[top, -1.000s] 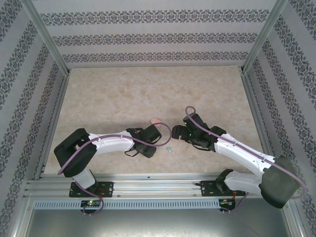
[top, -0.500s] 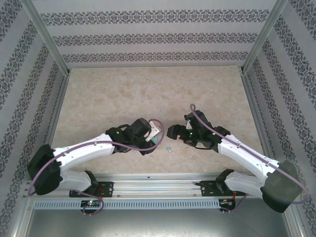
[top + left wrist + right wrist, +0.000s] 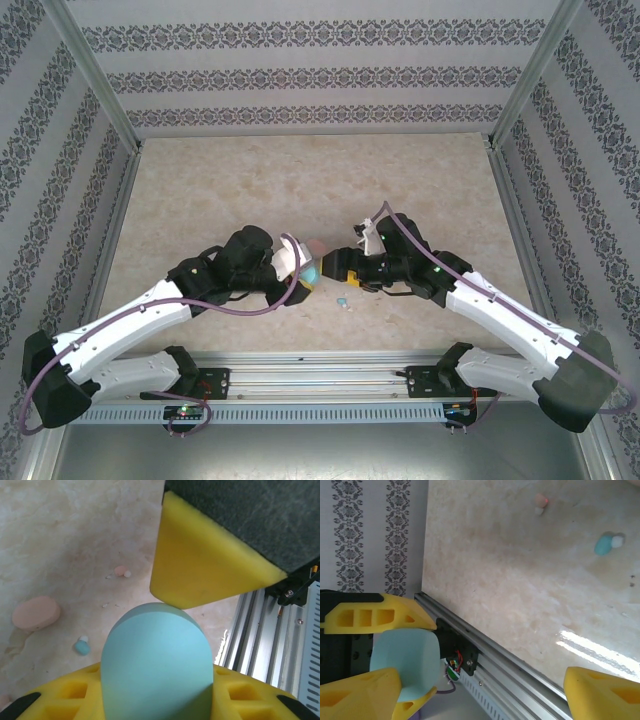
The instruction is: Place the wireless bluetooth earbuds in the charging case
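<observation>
The left claw pinches the light blue charging case, the right claw stands spread wide with one yellow finger at the case's top, and a pink earbud and a blue earbud lie loose on the table near the pink case.

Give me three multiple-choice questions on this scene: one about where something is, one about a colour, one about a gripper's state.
1. Where is the pink case?
A. on the table
B. in the left gripper
C. in the right gripper

2. What colour is the charging case in the left gripper?
A. white
B. light blue
C. pink

3. What state is the right gripper in?
A. shut on an earbud
B. shut on the pink case
C. open

Answers:
1 A, it lies on the table, apart from both grippers.
2 B, it shows light blue in both wrist views.
3 C, its jaws stand wide apart in the right wrist view.
</observation>
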